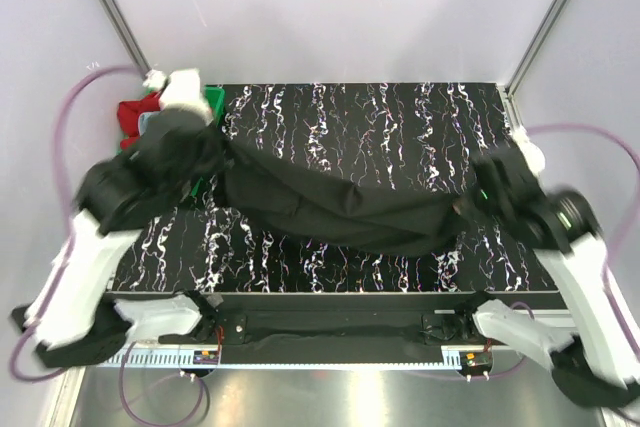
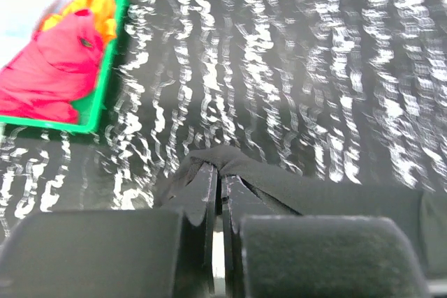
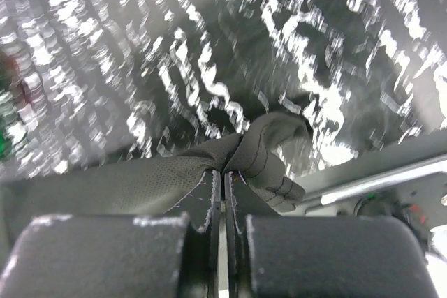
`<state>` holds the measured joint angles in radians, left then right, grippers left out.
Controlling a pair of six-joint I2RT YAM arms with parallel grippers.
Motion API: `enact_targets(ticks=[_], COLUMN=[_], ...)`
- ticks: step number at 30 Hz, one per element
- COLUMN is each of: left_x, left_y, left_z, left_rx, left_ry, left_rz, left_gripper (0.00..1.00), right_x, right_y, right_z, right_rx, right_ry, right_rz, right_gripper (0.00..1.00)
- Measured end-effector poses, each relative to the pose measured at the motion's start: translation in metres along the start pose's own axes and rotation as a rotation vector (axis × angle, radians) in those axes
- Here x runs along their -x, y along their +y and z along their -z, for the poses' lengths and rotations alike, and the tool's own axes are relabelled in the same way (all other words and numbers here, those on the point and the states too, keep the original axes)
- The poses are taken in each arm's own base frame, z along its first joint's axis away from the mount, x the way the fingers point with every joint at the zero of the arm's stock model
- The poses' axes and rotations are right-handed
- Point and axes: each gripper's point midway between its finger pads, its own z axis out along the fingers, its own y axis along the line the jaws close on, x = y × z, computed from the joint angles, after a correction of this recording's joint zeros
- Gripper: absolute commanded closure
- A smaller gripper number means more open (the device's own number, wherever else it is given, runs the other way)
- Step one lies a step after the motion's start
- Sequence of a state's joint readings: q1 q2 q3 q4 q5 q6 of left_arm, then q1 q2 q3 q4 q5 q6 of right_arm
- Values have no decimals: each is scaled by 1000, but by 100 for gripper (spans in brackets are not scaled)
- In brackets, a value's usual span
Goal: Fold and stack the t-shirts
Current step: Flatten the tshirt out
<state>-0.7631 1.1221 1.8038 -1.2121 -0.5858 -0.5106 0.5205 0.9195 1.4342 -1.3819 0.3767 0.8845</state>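
The black t-shirt (image 1: 330, 202) hangs as one long band between the two arms. Its long axis runs left to right over the marbled table mat (image 1: 400, 117), with the left end farther back, just beside the green bin (image 1: 213, 102), and the right end nearer the front. The left gripper (image 2: 218, 172) is pinched tight on one end and the right gripper (image 3: 222, 172) on a bunched, seamed fold of the other, so the cloth lies inward from each and neither arm is nearer. Blur smears both arms from above. Which edge each holds is unclear, as is whether the sagging middle touches the mat. In the bin, a magenta-pink t-shirt (image 2: 56, 68) and an orange t-shirt (image 2: 98, 5) are partly cut off.
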Motion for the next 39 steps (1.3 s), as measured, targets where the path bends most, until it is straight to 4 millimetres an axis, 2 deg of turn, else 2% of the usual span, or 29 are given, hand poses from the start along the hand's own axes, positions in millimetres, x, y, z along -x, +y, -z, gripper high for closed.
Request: enact_targets(ticks=[2,4,6,8,9,10,11,13,14,15,17,19,21,23,26,29,31,35,37,39], left_x=[4,-1,-10,-29,-39,-49,-55,-62,-64,-66,-72,-75,-89,-110,-154,-203,-234,-289,-306,-314], left_y=[-3,1,7,11,14,16,17,20,21,24,28,29,29,29,30,30,32,32,29,26], left_z=[-34,-81,-127,-176,-199,-220,-243,-285,-299,-308,-311,-299,-275,-244,-188,-146,-130,-116,-118,-123], left_rx=[63,127,176,204,214,225,234,252,257,262,270,264,231,185,102,26,-4,-19,-14,-2], left_ry=[37,117,186,268,308,352,376,396,398,402,415,414,427,461,520,579,613,727,771,795], left_rz=[-14,-26,-46,-78,-94,-118,-139,-161,-163,-166,-166,-166,-165,-156,-121,-32,34,151,190,224], left_gripper=[100,100,100,98,89,71,55,47,37,33,30,30,35,38,39,45,45,44,49,52], right_x=[19,45,61,67,67,66,64,63,64,66,72,74,74,64,29,0,-11,-21,-19,-16], right_y=[13,13,-4,-21,-27,-34,-39,-47,-49,-51,-54,-55,-55,-55,-63,-70,-72,-78,-80,-81], right_z=[-27,-70,-118,-157,-176,-195,-209,-234,-244,-252,-259,-256,-251,-244,-225,-214,-216,-225,-228,-233], right_rx=[-86,-162,-231,-265,-273,-285,-297,-317,-324,-328,-333,-328,-314,-283,-250,-223,-211,-188,-178,-171], right_ry=[11,30,99,179,219,258,289,339,351,356,350,345,338,334,376,420,438,453,449,438], right_rz=[27,-17,-73,-111,-123,-120,-115,-82,-64,-49,-12,14,27,29,19,8,-4,-42,-64,-78], right_gripper=[100,100,97,82,73,55,48,42,34,32,30,30,29,30,31,45,51,53,54,58])
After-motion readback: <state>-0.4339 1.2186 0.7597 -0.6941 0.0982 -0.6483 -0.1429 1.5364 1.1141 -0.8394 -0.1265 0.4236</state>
